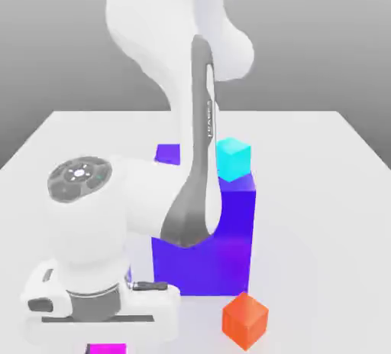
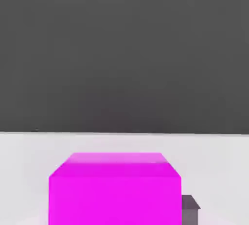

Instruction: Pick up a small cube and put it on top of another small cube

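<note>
The magenta cube (image 2: 114, 190) sits closest in the hand view, resting on the white table (image 2: 209, 165), with one dark fingertip (image 2: 190, 209) pressed against its side. In the exterior view the gripper (image 1: 103, 341) hangs low at the table's near edge, directly over that cube (image 1: 105, 349), jaws closed on it. Beyond stand the big blue-violet block (image 1: 221, 245), the cyan cube (image 1: 233, 160) atop it, and the orange-red cube (image 1: 245, 319) nearby
</note>
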Tool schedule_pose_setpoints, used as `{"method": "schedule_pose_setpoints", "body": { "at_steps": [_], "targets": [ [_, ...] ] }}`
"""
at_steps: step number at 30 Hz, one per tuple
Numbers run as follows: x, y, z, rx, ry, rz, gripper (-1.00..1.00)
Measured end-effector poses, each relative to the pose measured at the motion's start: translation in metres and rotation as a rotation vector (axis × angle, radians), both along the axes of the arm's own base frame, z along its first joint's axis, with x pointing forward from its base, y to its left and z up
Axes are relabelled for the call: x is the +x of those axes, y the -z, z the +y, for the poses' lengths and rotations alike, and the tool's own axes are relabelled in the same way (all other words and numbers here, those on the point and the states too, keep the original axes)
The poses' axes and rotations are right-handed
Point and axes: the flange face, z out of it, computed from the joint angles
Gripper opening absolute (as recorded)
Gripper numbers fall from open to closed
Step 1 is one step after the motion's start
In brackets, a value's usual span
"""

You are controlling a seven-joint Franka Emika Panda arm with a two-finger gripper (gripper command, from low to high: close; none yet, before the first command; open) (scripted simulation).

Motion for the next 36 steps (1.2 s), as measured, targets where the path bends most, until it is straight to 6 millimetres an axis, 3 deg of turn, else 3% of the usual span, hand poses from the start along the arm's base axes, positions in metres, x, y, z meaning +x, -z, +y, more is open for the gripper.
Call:
{"method": "schedule_pose_setpoints", "body": {
  "at_steps": [6, 25, 27, 32, 33, 36],
  "targets": [
    [-0.031, -0.023, -0.013, 0.026, 0.242, 0.003, -1.00],
    [-0.147, -0.061, -0.041, 0.010, 1.098, 0.002, -1.00],
    [-0.154, -0.055, -0.040, 0.002, 1.150, -0.001, -1.00],
    [-0.155, -0.006, -0.039, 0.000, 1.165, -0.001, -1.00],
    [-0.156, 0.001, -0.039, 0.000, 1.166, -0.001, 1.00],
    [-0.156, 0.001, -0.039, 0.000, 1.166, -0.001, 1.00]
  ]
}}
